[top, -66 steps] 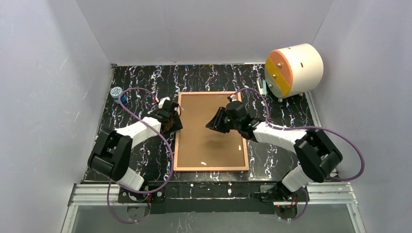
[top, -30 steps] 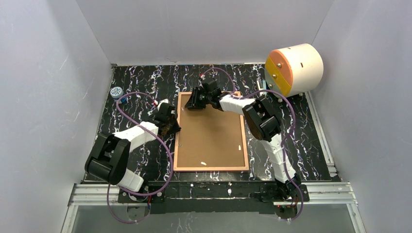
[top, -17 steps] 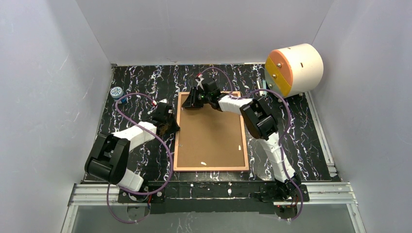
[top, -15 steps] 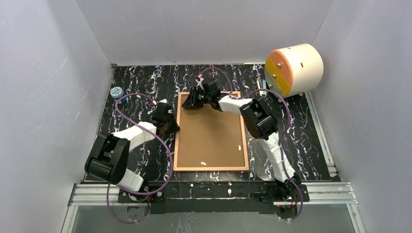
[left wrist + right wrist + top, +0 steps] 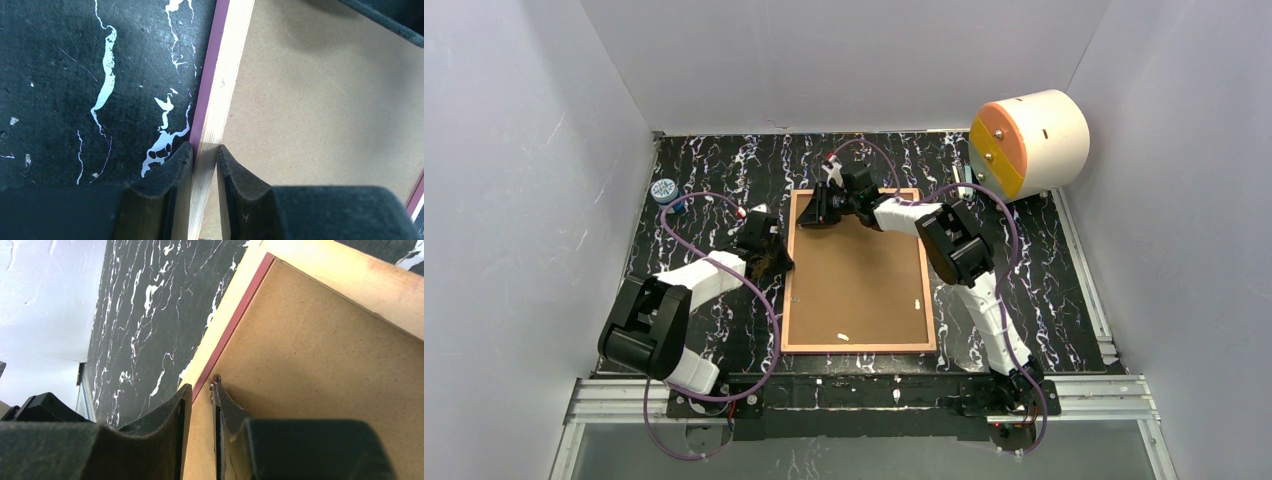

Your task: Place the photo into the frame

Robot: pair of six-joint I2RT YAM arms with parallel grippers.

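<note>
Frame: we count one frame [image 5: 787, 290], lying flat on the tabletop [image 5: 714, 170] with its wood-brown back up.
Backing board: one backing board [image 5: 859, 270], seated inside the frame; two white scraps [image 5: 843, 337] lie on it toward the frame's near edge.
Claws: we count two, both on the frame.
Left claw [image 5: 204, 150]: on the frame's left rail, pinching it, one finger outside and one on the board side.
Right claw [image 5: 200, 387]: at the frame's far-left corner, jaws narrow and just inside the left rail, at a small metal tab; we cannot tell whether they grip.
Others: one white drum [image 5: 1029, 142] beyond the frame's far-right corner; one small round cap [image 5: 664, 189] well left of the frame.
</note>
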